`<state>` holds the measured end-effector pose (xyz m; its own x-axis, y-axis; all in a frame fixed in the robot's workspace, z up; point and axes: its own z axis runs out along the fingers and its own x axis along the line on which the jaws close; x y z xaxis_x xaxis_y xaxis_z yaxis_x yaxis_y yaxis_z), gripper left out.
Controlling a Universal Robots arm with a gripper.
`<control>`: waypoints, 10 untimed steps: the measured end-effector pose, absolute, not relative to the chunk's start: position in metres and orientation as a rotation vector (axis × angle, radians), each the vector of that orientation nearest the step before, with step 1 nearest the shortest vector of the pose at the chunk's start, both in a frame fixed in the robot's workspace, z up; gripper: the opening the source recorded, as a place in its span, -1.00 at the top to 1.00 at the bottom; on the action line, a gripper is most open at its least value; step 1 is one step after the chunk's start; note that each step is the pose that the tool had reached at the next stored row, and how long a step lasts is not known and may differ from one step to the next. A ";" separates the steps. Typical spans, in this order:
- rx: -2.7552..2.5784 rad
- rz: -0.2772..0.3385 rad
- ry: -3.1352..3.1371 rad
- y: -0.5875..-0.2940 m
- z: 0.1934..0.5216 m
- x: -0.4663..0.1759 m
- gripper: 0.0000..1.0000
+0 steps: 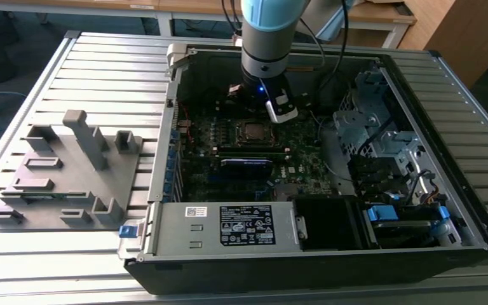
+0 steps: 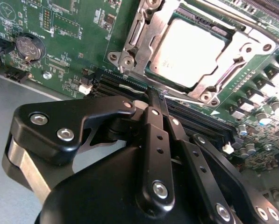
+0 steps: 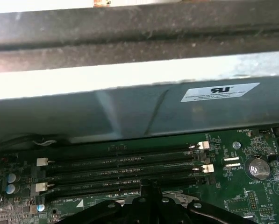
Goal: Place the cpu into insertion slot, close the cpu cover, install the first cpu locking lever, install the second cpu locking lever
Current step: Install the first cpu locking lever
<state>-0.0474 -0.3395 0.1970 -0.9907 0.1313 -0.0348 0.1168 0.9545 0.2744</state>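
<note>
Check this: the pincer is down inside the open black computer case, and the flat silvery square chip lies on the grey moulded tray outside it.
One thing is wrong. The flat silvery square chip lies in the silver-framed socket on the green circuit board, not on the grey moulded tray; the second wrist view shows it. The pincer is down inside the open black computer case.

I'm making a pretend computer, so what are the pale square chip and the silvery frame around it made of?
The small square silvery-grey cpu looks like metal on top, dull finish: it glows pale without sharp reflections. The thin silvery cpu cover framing it seems pressed sheet metal, shinier, with bright edges and bent tabs. Only guesses from looks.
</note>
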 end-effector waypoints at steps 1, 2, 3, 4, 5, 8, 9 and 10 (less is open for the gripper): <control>0.195 0.424 3.053 -0.340 0.197 -0.047 0.80; 0.195 0.424 3.053 -0.340 0.197 -0.047 0.80; 0.196 0.424 3.052 -0.339 0.197 -0.048 0.80; 0.195 0.424 3.048 -0.339 0.197 -0.048 0.80; 0.193 0.423 3.041 -0.339 0.196 -0.048 0.80; 0.186 0.423 3.018 -0.339 0.195 -0.049 0.80; 0.184 0.422 3.011 -0.340 0.195 -0.049 0.80; 0.183 0.422 3.006 -0.340 0.195 -0.050 0.80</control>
